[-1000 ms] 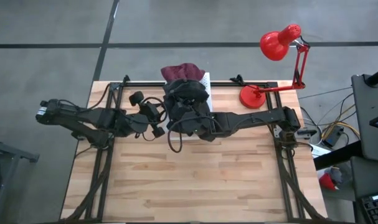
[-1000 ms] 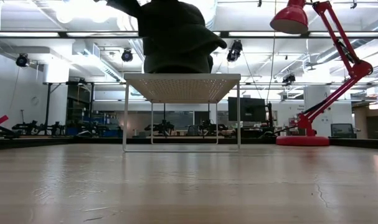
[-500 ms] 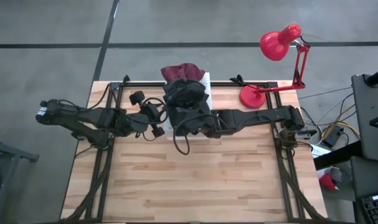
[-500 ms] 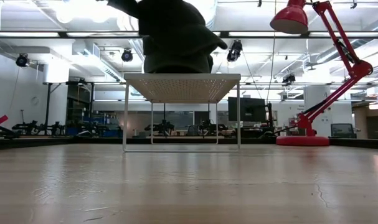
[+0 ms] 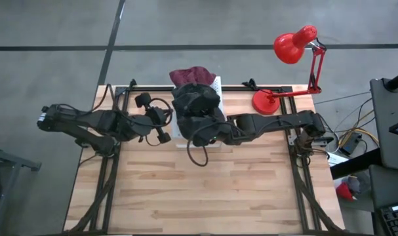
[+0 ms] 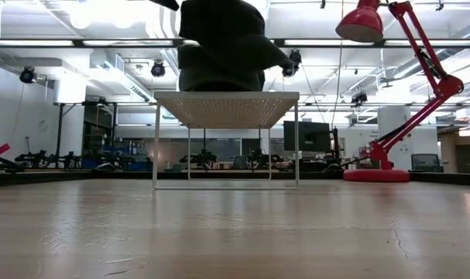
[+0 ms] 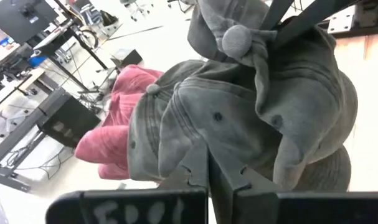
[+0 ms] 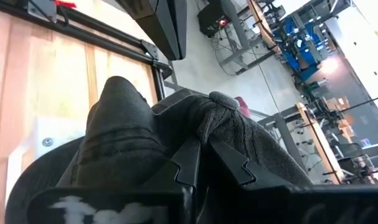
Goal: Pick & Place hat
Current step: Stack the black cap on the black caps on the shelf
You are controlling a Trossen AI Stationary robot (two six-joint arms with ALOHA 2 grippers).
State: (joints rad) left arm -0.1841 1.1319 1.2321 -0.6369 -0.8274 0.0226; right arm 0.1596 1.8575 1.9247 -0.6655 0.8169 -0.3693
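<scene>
**Grey hats piled on the white rack**

At the far middle of the table (image 5: 205,190), a white perforated rack (image 6: 227,107) stands on thin legs, and the grey caps (image 5: 195,103) sit stacked on its top. From above, the pile covers most of the rack, with a dark red cap (image 5: 191,74) just behind it at the rack's far edge. The left wrist view shows at least two washed-grey caps (image 7: 251,118) overlapping, one with its top button facing the camera, and the red cap (image 7: 114,134) beside them.

The right hand (image 5: 202,131) reaches in from the right side and is pinched narrow on the cloth of the top grey cap (image 8: 226,134); its fingers (image 8: 187,163) meet on a fold of fabric. A dark loop hangs under it toward the table.

The left hand (image 5: 164,124) waits just beside the rack on the left, its fingers (image 7: 198,171) pressed together with nothing between them, aimed at the pile.

A red desk lamp (image 5: 292,56) stands at the table's far right corner, well apart from the rack.
</scene>
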